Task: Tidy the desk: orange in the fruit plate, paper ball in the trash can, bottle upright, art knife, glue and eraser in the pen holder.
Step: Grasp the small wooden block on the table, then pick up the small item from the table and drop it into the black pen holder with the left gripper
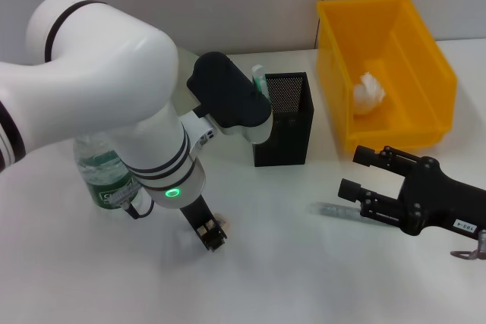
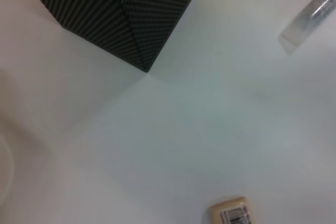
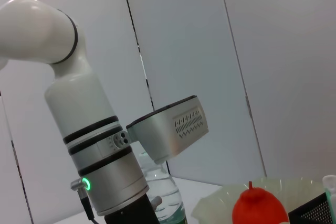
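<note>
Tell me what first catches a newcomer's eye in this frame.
The big white left arm fills the near left, its gripper low over the eraser. Behind it stands a water bottle. On the far right, a yellow bin holds a paper ball, beside the black pen holder.

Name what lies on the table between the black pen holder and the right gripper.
In the head view, only a clear tube lies between the pen holder and the right gripper, just off the fingertips; otherwise bare table.
</note>
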Tool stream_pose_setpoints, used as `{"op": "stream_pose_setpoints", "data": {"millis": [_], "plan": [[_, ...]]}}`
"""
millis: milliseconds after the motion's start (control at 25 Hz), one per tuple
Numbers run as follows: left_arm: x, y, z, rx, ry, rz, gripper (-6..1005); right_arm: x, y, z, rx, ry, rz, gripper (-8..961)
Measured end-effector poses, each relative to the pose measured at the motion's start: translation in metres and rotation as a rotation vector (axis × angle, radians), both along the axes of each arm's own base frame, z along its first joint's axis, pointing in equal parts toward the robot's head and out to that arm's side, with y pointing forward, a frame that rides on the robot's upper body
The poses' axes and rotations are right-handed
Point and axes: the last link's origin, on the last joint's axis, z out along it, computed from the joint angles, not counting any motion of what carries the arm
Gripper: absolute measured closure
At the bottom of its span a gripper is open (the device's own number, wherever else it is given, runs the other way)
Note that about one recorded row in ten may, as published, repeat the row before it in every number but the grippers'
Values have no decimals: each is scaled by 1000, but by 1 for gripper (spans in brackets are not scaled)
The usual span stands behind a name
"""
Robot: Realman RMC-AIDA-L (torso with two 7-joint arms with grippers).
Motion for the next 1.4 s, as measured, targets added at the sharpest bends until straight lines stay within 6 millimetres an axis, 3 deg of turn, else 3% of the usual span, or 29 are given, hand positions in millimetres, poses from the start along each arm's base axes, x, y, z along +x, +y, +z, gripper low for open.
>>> {"op": "stream_pose_setpoints", "data": {"millis": [80, 280, 880, 1400], "plan": [[0, 0, 0, 1, 1, -1, 606, 0, 0, 0, 0, 0, 1, 261], [0, 0, 0, 0, 2, -2, 749, -1, 1, 0, 0, 1, 3, 262], [0, -1, 0, -2, 1, 1, 753, -3, 3, 0, 2, 5, 7, 262], [15, -2, 5, 20, -19, -53, 752, 7, -4, 5, 29, -1, -27, 262]]}}
